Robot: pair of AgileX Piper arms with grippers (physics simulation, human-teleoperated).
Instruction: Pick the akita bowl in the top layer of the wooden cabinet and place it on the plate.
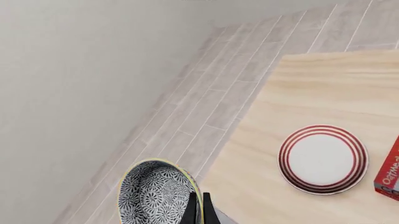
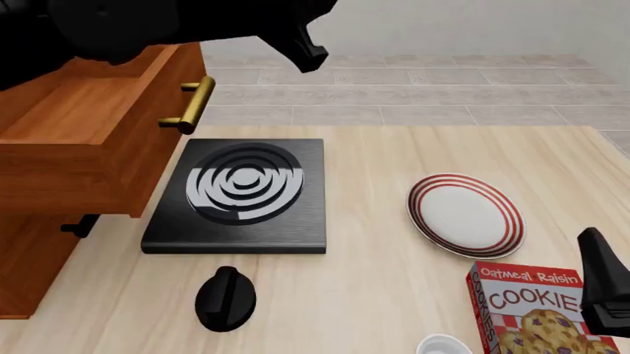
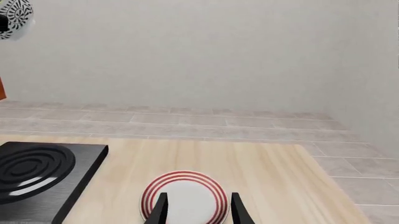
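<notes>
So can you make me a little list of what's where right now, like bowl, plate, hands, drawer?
bowl: akita bowl held in the left hand, up in the air
plate: plate on the table, nothing on it
right hand: right hand open, low, pointing at the plate
drawer: top layer of the wooden cabinet pulled open
bowl on plate: not yet

A plain pale grey wall (image 3: 206,51) closes the room at twelve o'clock, with no window in sight. Below it runs a floor (image 2: 414,92) of long grey-beige tiles laid in staggered rows. Nearer, a light wooden table (image 2: 384,243) with fine grain fills the foreground, its far edge straight. The light is soft and even, with faint shadows only.
</notes>
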